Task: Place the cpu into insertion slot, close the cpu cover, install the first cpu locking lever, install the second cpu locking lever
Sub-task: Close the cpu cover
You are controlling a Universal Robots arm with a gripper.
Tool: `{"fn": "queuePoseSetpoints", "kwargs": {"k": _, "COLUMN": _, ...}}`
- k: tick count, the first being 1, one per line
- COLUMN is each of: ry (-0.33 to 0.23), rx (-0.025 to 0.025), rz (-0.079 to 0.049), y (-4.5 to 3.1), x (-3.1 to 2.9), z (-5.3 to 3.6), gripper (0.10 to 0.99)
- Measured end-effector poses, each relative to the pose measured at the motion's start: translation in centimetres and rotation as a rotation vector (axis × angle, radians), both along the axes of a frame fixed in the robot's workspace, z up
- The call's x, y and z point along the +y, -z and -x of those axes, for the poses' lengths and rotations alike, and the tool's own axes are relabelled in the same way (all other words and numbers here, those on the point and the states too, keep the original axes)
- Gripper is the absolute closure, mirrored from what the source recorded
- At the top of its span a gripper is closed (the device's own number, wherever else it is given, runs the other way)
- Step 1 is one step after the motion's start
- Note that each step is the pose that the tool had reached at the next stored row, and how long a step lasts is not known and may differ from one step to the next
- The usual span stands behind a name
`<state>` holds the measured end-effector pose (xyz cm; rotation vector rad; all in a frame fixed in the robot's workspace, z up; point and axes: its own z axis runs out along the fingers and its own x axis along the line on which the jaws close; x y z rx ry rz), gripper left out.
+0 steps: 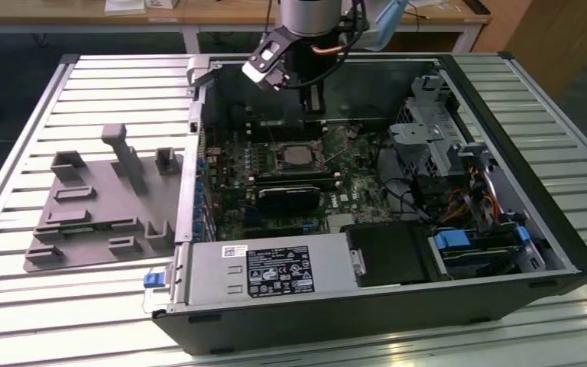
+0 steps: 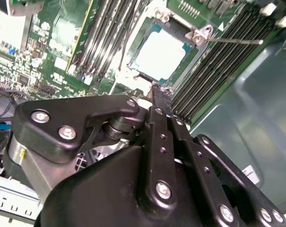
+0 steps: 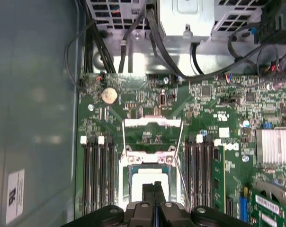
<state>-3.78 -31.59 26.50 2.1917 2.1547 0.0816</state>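
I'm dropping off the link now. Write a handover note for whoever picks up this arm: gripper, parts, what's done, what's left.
Gripper: fingers together, holding nothing, low over the socket.
Small square silver-topped cpu: lying in the dark square insertion slot on the green motherboard.
Thin silver frame cpu cover: appears swung open, away from the chip.
Thin wire locking levers: appear unlatched.
Done: cpu placed.
Left: closing the cover, latching both levers.
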Motion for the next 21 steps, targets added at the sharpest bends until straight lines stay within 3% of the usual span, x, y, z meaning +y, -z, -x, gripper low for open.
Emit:
{"fn": "queuePoseSetpoints", "kwargs": {"k": 12, "ry": 0.0, "rx": 0.0004, "rz": 0.0, "y": 0.01, "x": 0.0, "z": -2.26, "gripper": 0.984}}
{"fn": "queuePoseSetpoints", "kwargs": {"k": 21, "ry": 0.0, "rx": 0.001, "rz": 0.0, "y": 0.02, "x": 0.0, "z": -4.58, "gripper": 0.984}}
